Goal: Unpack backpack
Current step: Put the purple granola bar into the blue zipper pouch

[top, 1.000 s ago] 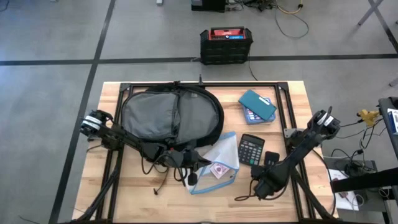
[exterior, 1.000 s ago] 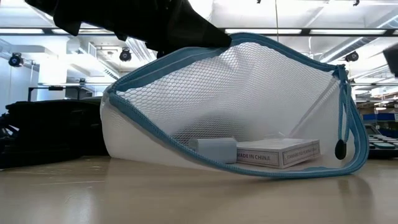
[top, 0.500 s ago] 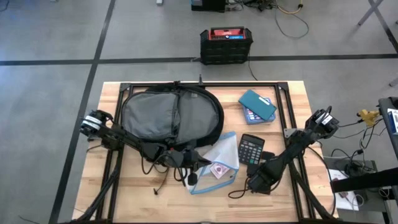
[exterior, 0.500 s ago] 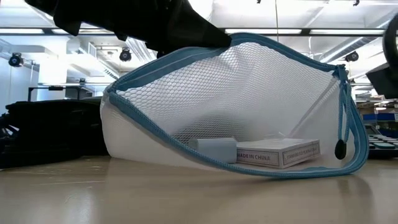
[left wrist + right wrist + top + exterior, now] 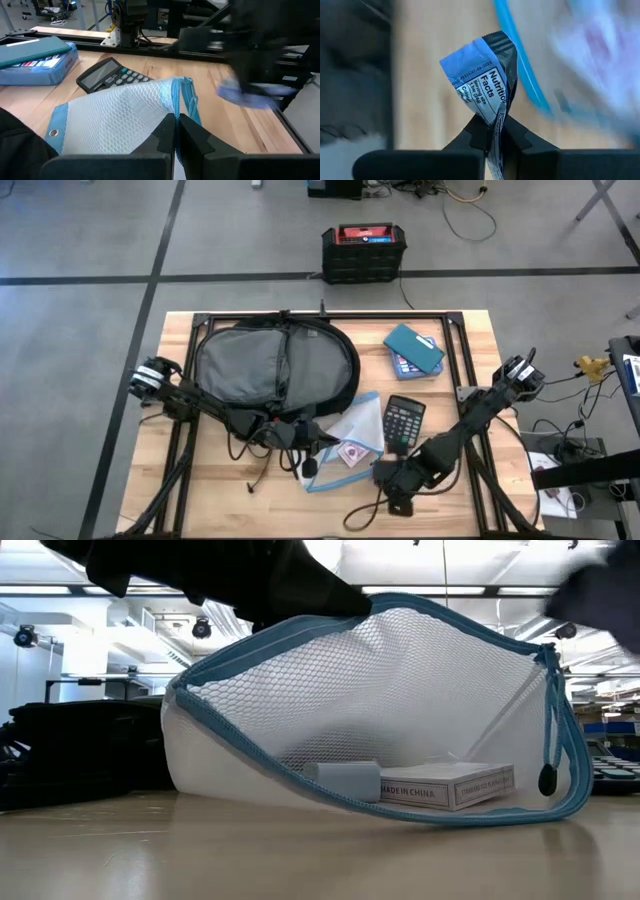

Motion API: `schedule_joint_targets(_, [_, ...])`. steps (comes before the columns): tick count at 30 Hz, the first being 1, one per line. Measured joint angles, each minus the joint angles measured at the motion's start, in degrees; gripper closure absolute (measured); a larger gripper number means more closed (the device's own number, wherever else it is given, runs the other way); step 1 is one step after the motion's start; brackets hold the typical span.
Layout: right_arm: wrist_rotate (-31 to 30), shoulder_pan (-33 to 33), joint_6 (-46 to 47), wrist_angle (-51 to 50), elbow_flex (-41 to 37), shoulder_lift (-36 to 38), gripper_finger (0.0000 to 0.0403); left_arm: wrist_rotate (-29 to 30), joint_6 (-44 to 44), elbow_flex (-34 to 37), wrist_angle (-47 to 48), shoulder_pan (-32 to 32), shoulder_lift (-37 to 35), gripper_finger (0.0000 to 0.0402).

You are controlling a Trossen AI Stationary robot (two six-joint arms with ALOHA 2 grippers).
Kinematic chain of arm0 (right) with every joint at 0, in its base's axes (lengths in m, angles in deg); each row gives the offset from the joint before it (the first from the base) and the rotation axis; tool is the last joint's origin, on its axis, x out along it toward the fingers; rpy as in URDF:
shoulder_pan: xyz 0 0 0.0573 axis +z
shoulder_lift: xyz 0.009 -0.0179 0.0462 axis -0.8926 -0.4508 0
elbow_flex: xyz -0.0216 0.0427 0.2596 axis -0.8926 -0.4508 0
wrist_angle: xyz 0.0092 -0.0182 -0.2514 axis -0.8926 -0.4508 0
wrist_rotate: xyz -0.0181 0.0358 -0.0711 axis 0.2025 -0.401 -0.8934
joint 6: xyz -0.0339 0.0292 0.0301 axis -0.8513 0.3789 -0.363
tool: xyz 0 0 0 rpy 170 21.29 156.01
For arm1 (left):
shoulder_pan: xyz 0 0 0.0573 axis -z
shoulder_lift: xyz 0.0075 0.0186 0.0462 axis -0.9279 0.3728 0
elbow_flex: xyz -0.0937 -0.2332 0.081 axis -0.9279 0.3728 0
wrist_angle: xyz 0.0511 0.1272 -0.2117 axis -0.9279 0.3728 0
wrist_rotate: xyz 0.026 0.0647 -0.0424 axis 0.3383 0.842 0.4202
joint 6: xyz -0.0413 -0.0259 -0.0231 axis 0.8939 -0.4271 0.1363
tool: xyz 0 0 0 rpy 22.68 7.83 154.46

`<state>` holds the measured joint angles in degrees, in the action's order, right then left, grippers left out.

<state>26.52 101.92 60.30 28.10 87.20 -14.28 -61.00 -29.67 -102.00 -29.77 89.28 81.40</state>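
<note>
Grey and black fabric, your backpack point(image 5: 275, 365) lies flat, long axis across the table point(image 5: 470, 330). Your left gripper point(image 5: 176, 131) pinches the mesh pouch point(image 5: 352, 435) with closed jaws. Your right gripper point(image 5: 496, 131), reaching low beside the pouch, clamps a blue snack wrapper point(image 5: 482, 75).

- The left gripper point(image 5: 312, 439) sits on the pouch's point(image 5: 352, 438) rim, with the backpack point(image 5: 275, 360) just behind it.
- Two small boxes point(image 5: 410, 784) lie inside the pouch.
- The right gripper point(image 5: 492, 131), holding a packet point(image 5: 485, 85), is just right of the pouch.
- A calculator point(image 5: 404, 421) lies behind the right gripper, and a case point(image 5: 413, 350) sits farther back.
</note>
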Motion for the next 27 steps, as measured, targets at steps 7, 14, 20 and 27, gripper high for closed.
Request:
schedule_joint_targets(7, [-1.79,-3.82,-15.69,17.88,-0.68,-1.62,0.0397,-1.12,-0.02,0.04,-2.91,0.0,0.0,0.0402])
schedule_joint_targets(14, [-7.82,-8.2,-15.84,8.88,-0.41,-4.98,0.0384,-1.88,0.18,0.04,-4.32,0.2,0.02,0.0402])
schedule_joint_targets(20, [-9.5,-9.38,-13.05,3.82,-0.39,-4.98,0.0319,-2.77,0.42,0.07,-5.85,0.31,0.02,0.0402])
schedule_joint_targets(27, [-9.73,-9.04,-10.84,1.21,1.48,-4.59,0.0209,-3.33,0.35,0.07,-5.48,0.31,0.02,0.0402])
